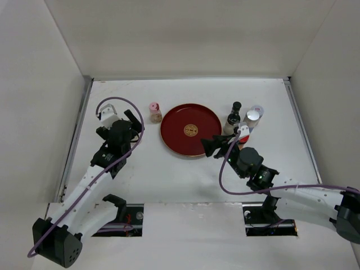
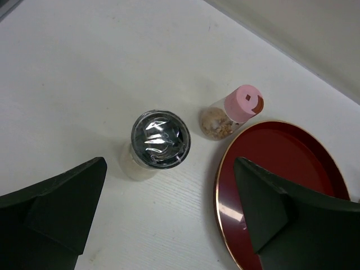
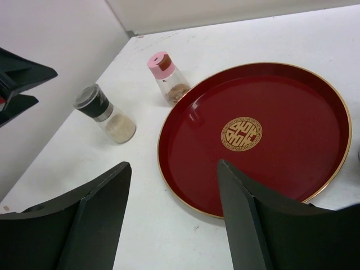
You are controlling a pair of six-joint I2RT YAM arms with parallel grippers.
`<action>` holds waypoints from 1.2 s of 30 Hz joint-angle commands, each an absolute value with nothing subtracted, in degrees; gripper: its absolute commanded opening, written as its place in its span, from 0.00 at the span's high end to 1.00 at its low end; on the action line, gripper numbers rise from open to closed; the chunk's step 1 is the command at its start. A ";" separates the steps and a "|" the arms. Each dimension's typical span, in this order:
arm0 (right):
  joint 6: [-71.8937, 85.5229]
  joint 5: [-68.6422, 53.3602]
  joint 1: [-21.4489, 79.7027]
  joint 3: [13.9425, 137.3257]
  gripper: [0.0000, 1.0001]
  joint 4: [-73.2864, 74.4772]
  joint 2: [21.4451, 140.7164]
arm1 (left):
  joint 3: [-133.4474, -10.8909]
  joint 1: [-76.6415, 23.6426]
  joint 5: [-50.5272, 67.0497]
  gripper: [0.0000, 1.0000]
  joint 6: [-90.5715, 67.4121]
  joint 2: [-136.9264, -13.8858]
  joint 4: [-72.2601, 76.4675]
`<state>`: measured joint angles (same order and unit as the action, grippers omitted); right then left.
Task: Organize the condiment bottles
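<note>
Grey-capped jar (image 2: 160, 139) stands on the counter (image 2: 84, 67), centred ahead of the open left claw (image 2: 169, 225), apparently lined up for a grasp. Pink-capped bottle (image 2: 243, 105) stands just beside the red plate (image 2: 292, 163). Right claw (image 3: 174, 219) hovers open at the plate's rim.

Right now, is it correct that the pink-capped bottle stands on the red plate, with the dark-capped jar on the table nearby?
Not quite: the pink-capped bottle stands on the table, just outside the rim of the red plate, as the right wrist view shows. The dark-capped jar is indeed on the table nearby.
</note>
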<state>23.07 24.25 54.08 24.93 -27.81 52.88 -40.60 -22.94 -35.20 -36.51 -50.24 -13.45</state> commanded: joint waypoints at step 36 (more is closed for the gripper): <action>22.50 24.08 54.45 27.25 0.64 -30.06 56.16 | -39.20 -22.46 -38.32 0.17 -26.11 -69.60 5.62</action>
